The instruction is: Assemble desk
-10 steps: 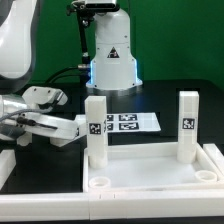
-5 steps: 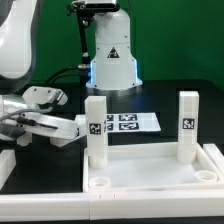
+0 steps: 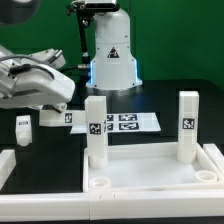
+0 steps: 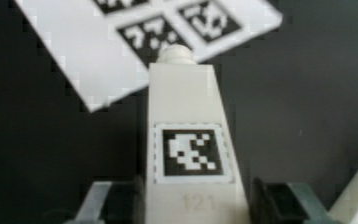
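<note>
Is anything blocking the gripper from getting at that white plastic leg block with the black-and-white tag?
Nothing visible does. In the wrist view the white rectangular plastic leg block lies right between the fingers of the gripper, with no other part in the gap. The fingers are pressing on it.

Exterior camera sat low by the table [image 3: 50, 155], tabletop slab [image 3: 150, 178] nearest the lens, facing across toward my base [image 3: 110, 55]. Wrist camera looked out along my fingers [image 4: 105, 202], very close on one leg [image 4: 194, 120]. Both views shared that leg and the marker board [image 3: 125, 122].
</note>
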Motion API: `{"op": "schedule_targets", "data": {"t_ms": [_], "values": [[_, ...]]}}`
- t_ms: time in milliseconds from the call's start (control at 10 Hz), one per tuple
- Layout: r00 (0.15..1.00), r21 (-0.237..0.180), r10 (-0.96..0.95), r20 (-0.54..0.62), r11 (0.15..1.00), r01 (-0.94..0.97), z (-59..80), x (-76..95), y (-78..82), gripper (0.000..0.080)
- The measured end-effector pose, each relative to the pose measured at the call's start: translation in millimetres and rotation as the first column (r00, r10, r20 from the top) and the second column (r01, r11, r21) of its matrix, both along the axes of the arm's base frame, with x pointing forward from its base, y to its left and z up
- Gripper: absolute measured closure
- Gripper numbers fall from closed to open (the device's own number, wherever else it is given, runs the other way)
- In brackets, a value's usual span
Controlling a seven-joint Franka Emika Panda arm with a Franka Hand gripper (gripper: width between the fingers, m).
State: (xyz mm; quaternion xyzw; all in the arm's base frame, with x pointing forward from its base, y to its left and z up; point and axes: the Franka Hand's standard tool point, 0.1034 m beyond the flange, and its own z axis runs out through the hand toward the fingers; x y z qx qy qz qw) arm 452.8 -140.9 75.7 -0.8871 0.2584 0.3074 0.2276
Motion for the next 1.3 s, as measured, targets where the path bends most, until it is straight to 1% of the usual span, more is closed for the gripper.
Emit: {"op": "schedule_targets", "data": {"t_ms": [100, 200, 300, 400, 500, 600, 700, 800, 900, 1000, 1100, 1200, 1300], "values": [[0.998, -0.043, -0.002, 0.056, 0.999, 0.005, 1.9, 3.1, -1.7, 0.0517], [0.994, -0.064, 0.017, 0.113, 0.998, -0.009, 12.8, 11.3, -5.5, 0.0517], [0.980, -0.090, 0.057, 0.191, 0.995, -0.040, 34.7, 31.8, -9.8, 0.0517], [0.943, -0.158, 0.139, 0.303, 0.983, -0.094, 57.4, 57.5, -7.5, 0.0517], [0.912, -0.212, 0.169, 0.373, 0.973, -0.094, 63.0, 68.8, 1.9, 0.0517], [0.889, -0.252, 0.162, 0.427, 0.966, -0.055, 60.0, 68.3, 1.5, 0.0517], [0.874, -0.287, 0.155, 0.461, 0.958, -0.018, 58.1, 64.8, -3.9, 0.0515], [0.847, -0.336, 0.180, 0.501, 0.942, -0.001, 59.9, 72.9, -7.9, 0.0515], [0.793, -0.403, 0.236, 0.562, 0.915, 0.014, 69.4, 95.3, -6.4, 0.0515], [0.744, -0.446, 0.285, 0.604, 0.895, 0.019, 82.9, 113.8, 2.3, 0.0515], [0.686, -0.497, 0.345, 0.641, 0.867, 0.028, 93.2, 128.3, 16.2, 0.0515], [0.638, -0.525, 0.368, 0.676, 0.849, 0.066, 103.4, 138.4, 35.1, 0.0515], [0.588, -0.540, 0.380, 0.714, 0.833, 0.118, 109.1, 140.4, 54.0, 0.0515]]}}
